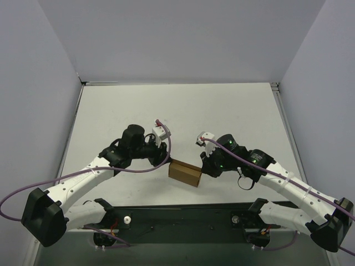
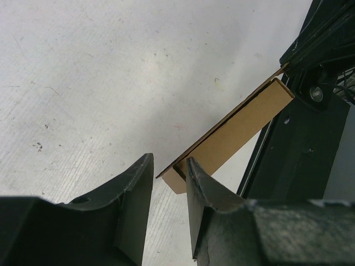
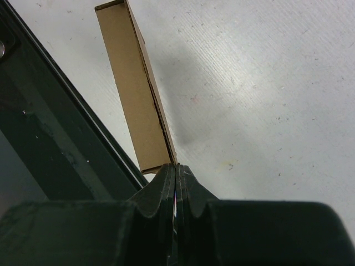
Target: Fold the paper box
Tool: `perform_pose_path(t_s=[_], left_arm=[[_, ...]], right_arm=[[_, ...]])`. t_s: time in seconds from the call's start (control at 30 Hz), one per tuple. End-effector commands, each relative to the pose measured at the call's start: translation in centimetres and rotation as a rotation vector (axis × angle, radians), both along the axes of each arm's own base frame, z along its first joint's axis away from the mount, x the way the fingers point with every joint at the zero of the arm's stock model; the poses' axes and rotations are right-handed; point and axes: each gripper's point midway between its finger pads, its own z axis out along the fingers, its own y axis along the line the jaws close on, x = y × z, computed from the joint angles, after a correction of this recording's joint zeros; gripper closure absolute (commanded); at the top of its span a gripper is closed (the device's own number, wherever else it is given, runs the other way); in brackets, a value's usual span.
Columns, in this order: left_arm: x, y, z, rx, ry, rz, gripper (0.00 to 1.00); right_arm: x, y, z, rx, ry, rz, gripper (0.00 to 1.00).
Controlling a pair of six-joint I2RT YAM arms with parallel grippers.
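Observation:
The paper box (image 1: 185,173) is a slim, closed brown cardboard box held up above the white table between the two arms. My left gripper (image 1: 166,159) is at its left end and stands open. In the left wrist view the box (image 2: 238,130) runs away to the upper right, its near end between the fingers of the gripper (image 2: 170,160), partly behind my right finger. My right gripper (image 1: 204,166) is shut at the box's right end. In the right wrist view its tips (image 3: 176,166) touch the near corner of the box (image 3: 136,94), by a thin lid edge.
The black base plate (image 1: 177,219) runs along the table's near edge, in front of the box (image 3: 44,155). White walls enclose the table (image 1: 183,111) on the left, right and back. The right arm's gripper body (image 2: 319,50) shows at the box's far end.

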Motion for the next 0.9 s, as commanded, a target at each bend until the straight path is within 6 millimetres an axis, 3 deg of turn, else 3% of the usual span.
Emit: perform_pose_path(t_s=[0.0, 0.13, 0.5, 0.7, 0.87], left_arm=[[0.4, -0.8, 1.4, -0.041, -0.04, -0.025, 0.6], [0.4, -0.7, 1.2, -0.03, -0.032, -0.021, 0.61], [0.1, -0.9, 1.1, -0.026, -0.029, -0.031, 0.91], [0.4, -1.3, 0.6, -0.028, -0.003, -0.019, 0.99], [0.6, -2.1, -0.5, -0.04, 0.042, -0.004, 1.0]], right_arm=[[0.2, 0.1, 1.2, 0.02, -0.02, 0.005, 1.0], [0.2, 0.1, 1.3, 0.021, -0.023, 0.005, 1.0], [0.6, -0.1, 1.2, 0.009, -0.034, -0.015, 1.0], [2.8, -1.1, 0.7, -0.058, -0.087, -0.159, 1.0], [5.2, -1.3, 0.4, -0.124, -0.204, -0.253, 1.0]])
